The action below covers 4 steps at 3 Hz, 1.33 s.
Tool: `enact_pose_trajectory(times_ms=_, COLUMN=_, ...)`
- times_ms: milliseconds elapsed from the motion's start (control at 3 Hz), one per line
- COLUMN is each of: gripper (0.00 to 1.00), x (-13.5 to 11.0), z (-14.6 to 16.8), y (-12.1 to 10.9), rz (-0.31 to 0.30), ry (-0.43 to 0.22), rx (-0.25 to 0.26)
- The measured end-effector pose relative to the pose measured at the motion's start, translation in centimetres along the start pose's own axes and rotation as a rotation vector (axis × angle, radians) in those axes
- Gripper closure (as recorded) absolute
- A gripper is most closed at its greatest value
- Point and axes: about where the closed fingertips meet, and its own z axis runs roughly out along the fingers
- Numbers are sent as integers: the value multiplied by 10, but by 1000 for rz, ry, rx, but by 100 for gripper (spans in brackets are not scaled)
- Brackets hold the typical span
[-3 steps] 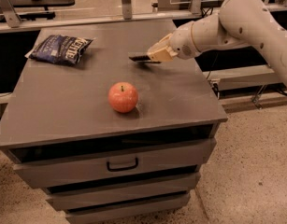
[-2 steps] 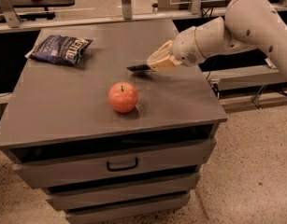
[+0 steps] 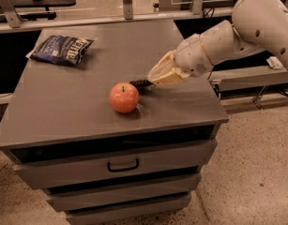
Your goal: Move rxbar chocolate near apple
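One rxbar chocolate (image 3: 140, 83) is clasped by the tool (image 3: 155, 80) at two o'clock of one apple (image 3: 124, 98); one chip bag (image 3: 63, 49) is seen by the counter's (image 3: 64, 109) ten o'clock corner.

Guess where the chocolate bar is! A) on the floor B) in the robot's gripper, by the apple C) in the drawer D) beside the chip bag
B: the gripper holds the rxbar chocolate close beside the apple, far from the chip bag.

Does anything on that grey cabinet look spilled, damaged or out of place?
Nothing stands out. The claw holds the rxbar chocolate right beside the apple, and the chip bag lies intact at the far left corner.
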Motion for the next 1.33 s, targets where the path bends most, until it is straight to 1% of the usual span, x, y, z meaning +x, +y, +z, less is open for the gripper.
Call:
enact_pose_trajectory(times_ms=333, gripper=59, x=4, z=0, y=15, rz=-26, ry=14, rx=-55)
enact_pose_trajectory(times_ms=667, gripper=35, x=9, z=-3, y=23, rz=-43, ry=36, rx=-91)
enact_pose_trajectory(times_ms=1000, gripper=12, x=14, z=-8, y=25, rz=-53, ry=60, rx=-107)
enact_pose_trajectory(times_ms=1333, gripper=0, x=18, z=-14, y=19, rz=-58, ry=87, rx=-105)
